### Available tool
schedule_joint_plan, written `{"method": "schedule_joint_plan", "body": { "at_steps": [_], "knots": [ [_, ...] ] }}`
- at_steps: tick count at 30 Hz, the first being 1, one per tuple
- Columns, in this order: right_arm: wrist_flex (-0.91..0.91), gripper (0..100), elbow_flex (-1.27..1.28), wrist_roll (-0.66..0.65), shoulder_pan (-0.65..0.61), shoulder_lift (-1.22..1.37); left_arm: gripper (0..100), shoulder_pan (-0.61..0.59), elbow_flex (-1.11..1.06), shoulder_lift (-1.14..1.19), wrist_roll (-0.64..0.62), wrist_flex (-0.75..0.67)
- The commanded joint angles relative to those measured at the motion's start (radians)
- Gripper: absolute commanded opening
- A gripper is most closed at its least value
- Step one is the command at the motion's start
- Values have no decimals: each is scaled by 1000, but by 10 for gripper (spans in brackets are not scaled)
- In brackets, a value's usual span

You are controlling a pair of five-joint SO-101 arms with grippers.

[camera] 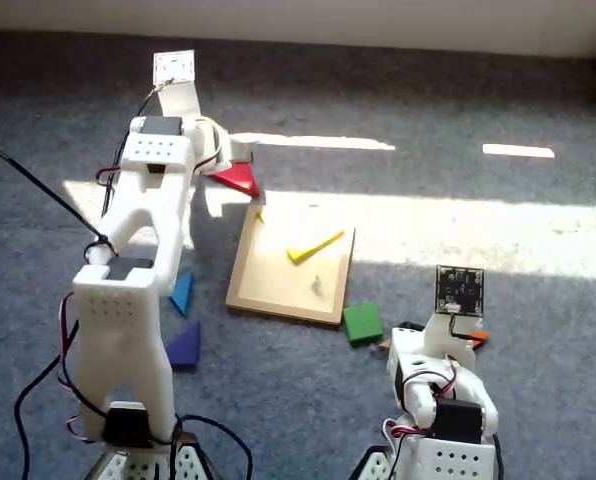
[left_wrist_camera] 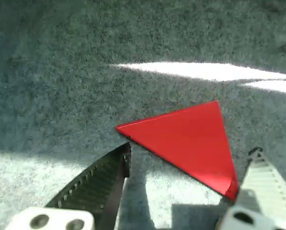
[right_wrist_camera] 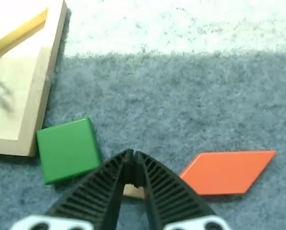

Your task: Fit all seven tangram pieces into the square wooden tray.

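Note:
A red triangle [left_wrist_camera: 186, 141] lies on the grey carpet just beyond the far left corner of the square wooden tray [camera: 268, 285]. My left gripper [left_wrist_camera: 191, 149] stands open right over the red triangle [camera: 236, 178], one finger on each side of it. A yellow piece [camera: 313, 247] lies inside the tray. A green square [right_wrist_camera: 66, 149] sits on the carpet at the tray's near right corner, and an orange parallelogram [right_wrist_camera: 227, 171] lies to its right. My right gripper [right_wrist_camera: 132, 154] is shut, low over the carpet between those two. A small tan bit [right_wrist_camera: 133, 191] shows under its fingers.
A blue triangle [camera: 182, 292] and a purple piece [camera: 185, 345] lie on the carpet left of the tray, close beside the left arm. Bright sunlight bands cross the carpet behind and over the tray.

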State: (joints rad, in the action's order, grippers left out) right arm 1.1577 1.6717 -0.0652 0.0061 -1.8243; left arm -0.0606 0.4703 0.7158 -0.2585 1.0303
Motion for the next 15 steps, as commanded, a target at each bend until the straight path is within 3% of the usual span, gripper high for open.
{"method": "schedule_joint_plan", "body": {
  "at_steps": [1,5,12,15],
  "knots": [
    [-19,5,131,-9,16,-12,357,33,228,99,-5,-11],
    [-19,5,131,-9,16,-12,305,45,407,217,25,-17],
    [-19,5,131,-11,38,-12,198,94,657,461,272,-9],
    [-25,5,131,-11,61,-12,181,84,733,522,351,60]
  ]
}}
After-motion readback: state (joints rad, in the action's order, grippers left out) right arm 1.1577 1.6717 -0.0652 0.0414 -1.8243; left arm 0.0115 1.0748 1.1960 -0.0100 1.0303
